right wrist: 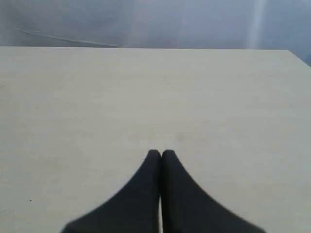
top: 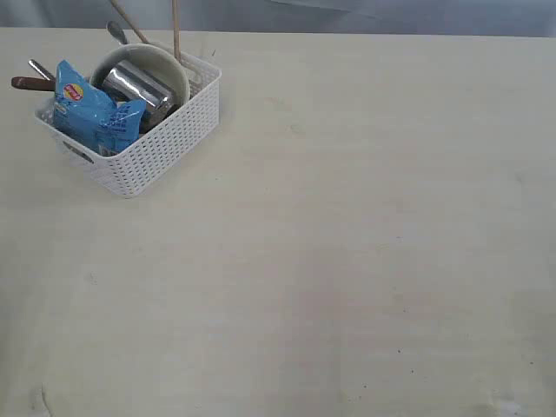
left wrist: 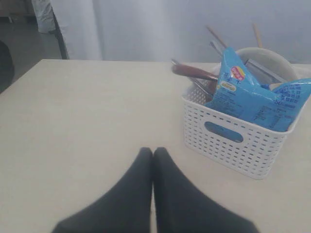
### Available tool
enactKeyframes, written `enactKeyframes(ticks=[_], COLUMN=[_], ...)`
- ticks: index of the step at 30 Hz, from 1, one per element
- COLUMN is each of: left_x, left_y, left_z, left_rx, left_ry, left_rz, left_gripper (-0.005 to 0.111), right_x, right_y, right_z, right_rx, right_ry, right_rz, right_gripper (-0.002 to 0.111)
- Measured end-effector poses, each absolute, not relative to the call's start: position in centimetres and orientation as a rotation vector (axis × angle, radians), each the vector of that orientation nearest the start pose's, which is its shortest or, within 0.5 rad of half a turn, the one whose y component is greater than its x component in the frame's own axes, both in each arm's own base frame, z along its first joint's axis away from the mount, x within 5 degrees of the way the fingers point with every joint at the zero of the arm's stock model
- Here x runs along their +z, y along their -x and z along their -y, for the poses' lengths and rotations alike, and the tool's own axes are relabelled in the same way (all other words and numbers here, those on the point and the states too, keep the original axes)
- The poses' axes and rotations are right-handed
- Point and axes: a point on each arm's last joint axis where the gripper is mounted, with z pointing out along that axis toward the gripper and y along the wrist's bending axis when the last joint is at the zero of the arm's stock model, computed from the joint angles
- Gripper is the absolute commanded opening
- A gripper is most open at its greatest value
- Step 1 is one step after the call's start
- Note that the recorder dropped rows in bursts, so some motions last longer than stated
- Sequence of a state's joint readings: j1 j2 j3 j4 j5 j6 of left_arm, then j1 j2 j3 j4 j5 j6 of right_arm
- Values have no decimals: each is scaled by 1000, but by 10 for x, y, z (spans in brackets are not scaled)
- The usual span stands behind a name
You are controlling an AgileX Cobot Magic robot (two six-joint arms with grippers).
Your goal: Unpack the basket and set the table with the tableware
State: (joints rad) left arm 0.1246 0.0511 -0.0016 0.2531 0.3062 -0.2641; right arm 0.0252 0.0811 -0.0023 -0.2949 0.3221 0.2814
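The white lattice basket (top: pixel 152 148) stands at the table's (top: pixel 347 243) far left. Inside it lies the tableware: a cream bowl (top: pixel 169 65) holding a steel cup (top: pixel 139 87), wooden chopsticks (top: pixel 175 26) sticking up, and a reddish-brown spoon handle (top: pixel 30 83) poking over the rim. A blue snack packet (top: pixel 91 113) leans at the front. Neither arm shows in the exterior view. My left gripper (left wrist: pixel 153 151) is shut and empty, well above the table a short way from the basket (left wrist: pixel 238 141). My right gripper (right wrist: pixel 161 153) is shut and empty over bare tabletop.
Steel cutlery handles (top: pixel 39 68) jut from the basket's left side. In the left wrist view the packet (left wrist: pixel 252 94) covers most of the contents. A pale curtain hangs behind the table's far edge (top: pixel 347 35).
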Motion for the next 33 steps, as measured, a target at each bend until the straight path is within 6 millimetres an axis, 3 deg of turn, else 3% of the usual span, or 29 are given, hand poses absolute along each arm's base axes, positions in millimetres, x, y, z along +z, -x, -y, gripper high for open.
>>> enactKeyframes(ticks=[5, 17, 21, 28, 30, 33], left_x=[184, 184, 184, 184, 184, 184], left_y=[-56, -56, -56, -56, -56, -56], left_z=[-14, -14, -14, -14, -14, -14], left_rx=[141, 141, 141, 141, 141, 141], left_ry=[187, 187, 187, 187, 187, 187], left_rz=[-1822, -1822, -1822, -1822, -1822, -1822], left_gripper=[0, 0, 0, 0, 0, 0], right_x=[188, 243, 255, 272, 285, 322], right_y=[-61, -55, -49, -38, -38, -51], right_z=[7, -16, -12, 13, 15, 15], right_rx=[-129, 71, 200, 372, 384, 384], right_ry=[38, 182, 57, -303, -333, -329], right_rz=[-1798, -1169, -1035, -752, -722, -731], right_gripper=[0, 0, 0, 0, 0, 0])
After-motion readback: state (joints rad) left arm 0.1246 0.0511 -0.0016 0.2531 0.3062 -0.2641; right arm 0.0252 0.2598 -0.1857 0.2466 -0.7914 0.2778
